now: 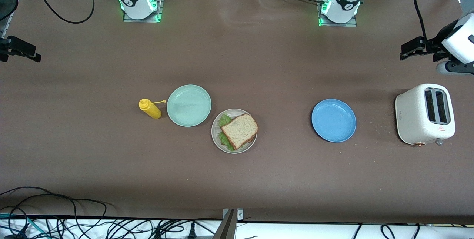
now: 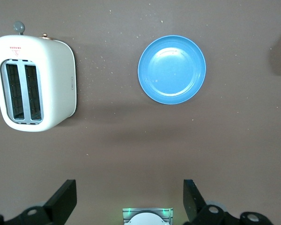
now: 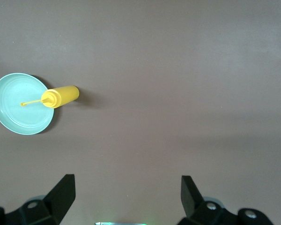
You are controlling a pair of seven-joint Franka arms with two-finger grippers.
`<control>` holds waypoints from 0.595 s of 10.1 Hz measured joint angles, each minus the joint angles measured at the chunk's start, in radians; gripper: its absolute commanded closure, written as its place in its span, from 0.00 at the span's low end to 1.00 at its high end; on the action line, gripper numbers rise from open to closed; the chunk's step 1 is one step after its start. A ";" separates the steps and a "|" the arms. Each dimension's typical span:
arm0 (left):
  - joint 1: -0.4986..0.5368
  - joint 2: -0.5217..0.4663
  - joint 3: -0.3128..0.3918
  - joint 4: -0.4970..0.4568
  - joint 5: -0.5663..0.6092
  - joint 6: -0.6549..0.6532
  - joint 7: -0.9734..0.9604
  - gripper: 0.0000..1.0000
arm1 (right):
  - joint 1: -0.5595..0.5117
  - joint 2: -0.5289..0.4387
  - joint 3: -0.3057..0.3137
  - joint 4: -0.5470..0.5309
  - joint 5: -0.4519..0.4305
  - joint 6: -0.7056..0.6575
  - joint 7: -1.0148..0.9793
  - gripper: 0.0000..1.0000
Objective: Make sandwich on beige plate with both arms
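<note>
Brown covering spans the whole table (image 1: 237, 179). Reading across the front view from the right arm's end, we first meet the right gripper (image 1: 22, 50), raised over the table's edge, its fingers (image 3: 61, 194) spread wide with nothing between them; this arm waits. Next we find a yellow squeeze bottle (image 1: 150, 108) standing just beside a mint-green plate (image 1: 189, 105), its thin nozzle cap pointing toward that plate. Nearer the front camera, and almost touching the green rim, lies the beige plate (image 1: 218, 139), which carries the sandwich (image 1: 240, 130): a wholegrain slice on top, crinkled lettuce showing at its edge. Well apart, toward the left arm's end, we see a blue plate (image 1: 333, 120), and then a cream two-slot toaster (image 1: 424, 114). Over the table above the toaster hangs the left gripper (image 1: 413, 49), likewise parted and carrying nothing; this arm waits too.
</note>
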 measured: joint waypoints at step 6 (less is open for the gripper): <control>-0.002 0.029 -0.002 -0.001 0.000 0.004 0.000 0.00 | 0.004 -0.075 0.020 -0.092 -0.005 0.050 0.020 0.00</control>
